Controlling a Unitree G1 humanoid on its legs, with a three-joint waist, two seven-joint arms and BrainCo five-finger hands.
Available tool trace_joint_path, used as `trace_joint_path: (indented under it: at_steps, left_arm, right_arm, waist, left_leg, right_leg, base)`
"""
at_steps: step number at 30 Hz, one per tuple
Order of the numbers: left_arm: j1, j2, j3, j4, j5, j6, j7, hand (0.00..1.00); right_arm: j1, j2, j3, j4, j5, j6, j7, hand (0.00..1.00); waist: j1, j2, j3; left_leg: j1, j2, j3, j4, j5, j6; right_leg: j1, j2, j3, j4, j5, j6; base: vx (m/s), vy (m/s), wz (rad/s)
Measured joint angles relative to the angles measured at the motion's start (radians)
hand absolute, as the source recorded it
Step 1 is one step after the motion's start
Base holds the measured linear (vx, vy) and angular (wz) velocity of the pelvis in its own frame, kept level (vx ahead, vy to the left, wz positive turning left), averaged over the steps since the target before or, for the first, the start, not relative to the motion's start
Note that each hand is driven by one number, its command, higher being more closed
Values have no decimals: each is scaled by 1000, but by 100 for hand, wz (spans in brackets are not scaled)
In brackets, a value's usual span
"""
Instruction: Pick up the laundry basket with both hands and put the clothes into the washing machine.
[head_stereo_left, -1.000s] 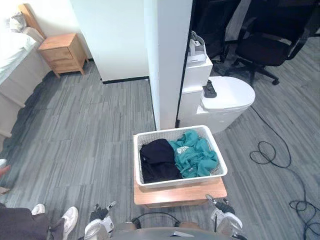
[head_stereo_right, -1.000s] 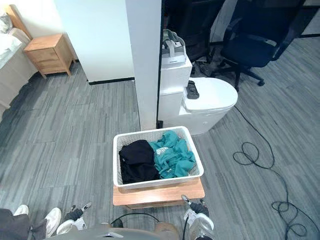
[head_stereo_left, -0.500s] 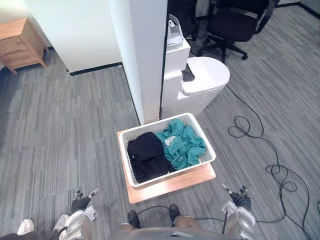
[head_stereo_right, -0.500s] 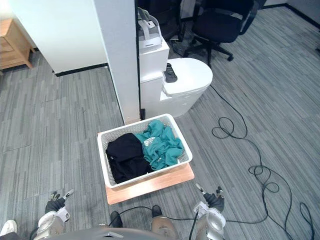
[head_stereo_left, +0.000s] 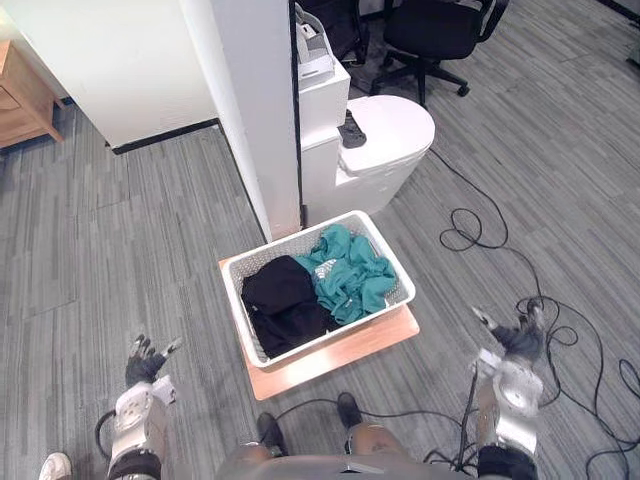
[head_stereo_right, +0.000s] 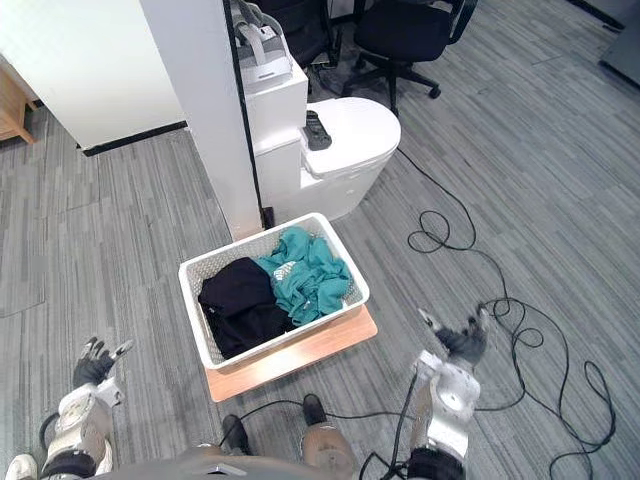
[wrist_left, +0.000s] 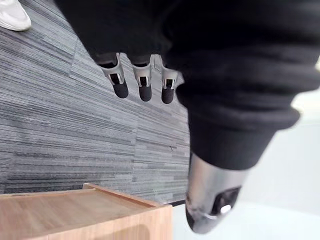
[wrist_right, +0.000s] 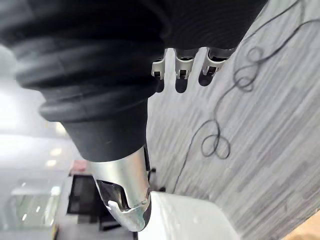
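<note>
A white mesh laundry basket (head_stereo_left: 232, 300) sits on a low wooden platform (head_stereo_left: 345, 352) on the floor in front of me. It holds a black garment (head_stereo_left: 282, 302) and a teal garment (head_stereo_left: 350, 278). My left hand (head_stereo_left: 143, 368) hovers open over the floor, well to the left of the basket. To the basket's right my right hand (head_stereo_left: 517, 343) is open too, its fingers spread, also apart from it. In the wrist views the left fingers (wrist_left: 141, 82) and right fingers (wrist_right: 180, 67) stand straight and hold nothing. A white rounded unit (head_stereo_left: 385, 140) stands behind the basket.
A white pillar (head_stereo_left: 255, 110) rises just behind the basket. A black remote (head_stereo_left: 352, 130) lies on the rounded unit. A black office chair (head_stereo_left: 430, 30) stands at the back right. Loose cables (head_stereo_left: 470, 230) lie on the floor to the right. A person's shoe (head_stereo_left: 52, 466) is at the bottom left.
The camera has moved, shifting the whole scene. Both hands have come up from the bottom edge and spread wider apart, one to each side of the basket.
</note>
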Motion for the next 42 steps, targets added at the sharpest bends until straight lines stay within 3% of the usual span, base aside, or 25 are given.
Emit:
trace_joint_path:
  at_steps: [11,18,24,42]
  left_arm:
    - [-134,-13,-259,-5,-12,3,-35,0]
    - [-240,-23,-355,42,-41,4,-28,0]
    - [-316,-46,-367,100,-61,8,-23,0]
    - [-500,-59,-329,177,-256,12,89,0]
  right_arm:
    - [-244,-157,222,81,-17,9,49,0]
    - [-384,-224,354,225,-53,26,75,0]
    - [-478,-253,377,290,-53,30,75,0]
    - [-628,-277,479,371,-94,49,55,0]
  waist:
    - [-2,23,50]
    - [-12,60,97]
    - [-12,83,137]
    - [-8,108,181]
  left_leg:
    - [-45,-3,-40,-18,49,8]
    - [-102,-3,-58,-20,86,19]
    - [-141,2,-59,-21,117,19]
    - [-249,-2,-59,-21,154,20]
  right_leg:
    - [-37,-6,-32,-8,30,0]
    - [-80,-8,-42,-25,72,1]
    - [-110,-7,-42,-48,110,1]
    - [-210,-14,-41,-70,160,7]
  base:
    - [-28,-23,11]
    - [-58,-25,6]
    - [-65,-30,1]
    - [6,-20,0]
